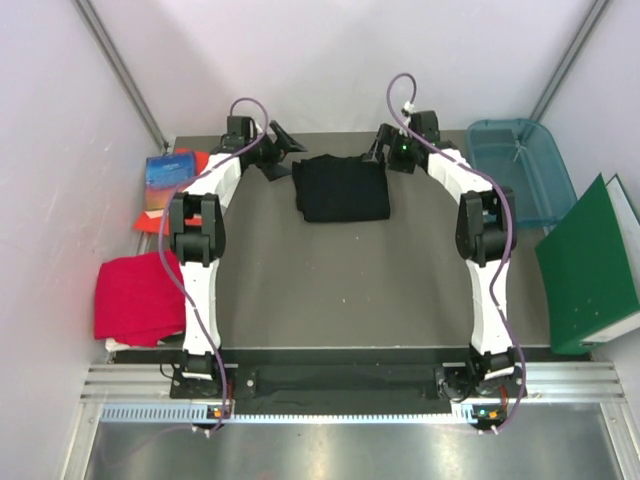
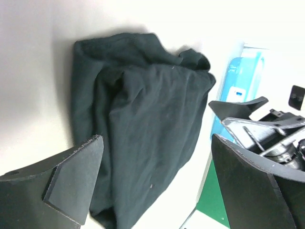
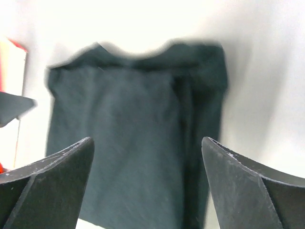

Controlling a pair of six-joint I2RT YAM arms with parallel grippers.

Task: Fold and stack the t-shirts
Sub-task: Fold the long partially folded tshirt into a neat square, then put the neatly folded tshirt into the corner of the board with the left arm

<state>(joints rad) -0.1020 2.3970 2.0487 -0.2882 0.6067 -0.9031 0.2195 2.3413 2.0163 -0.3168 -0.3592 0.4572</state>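
Left claw [image 2: 156, 143], right claw [image 3: 147, 143]: both spread wide and empty, flanking the black shirt [image 1: 340, 188] at far mid-desk [image 1: 340, 290]. Shirt is soft matte knit, a lumpy folded rectangle with a ragged far edge. The fold looks done. Stacking is likely next, which calls for pinching all layers. Pink shirt [image 1: 135, 298], a soft folded slab, sits at the near-left corner.

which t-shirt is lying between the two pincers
The black t-shirt, folded at far centre; the crimson-pink t-shirt lies alone at the near left edge.
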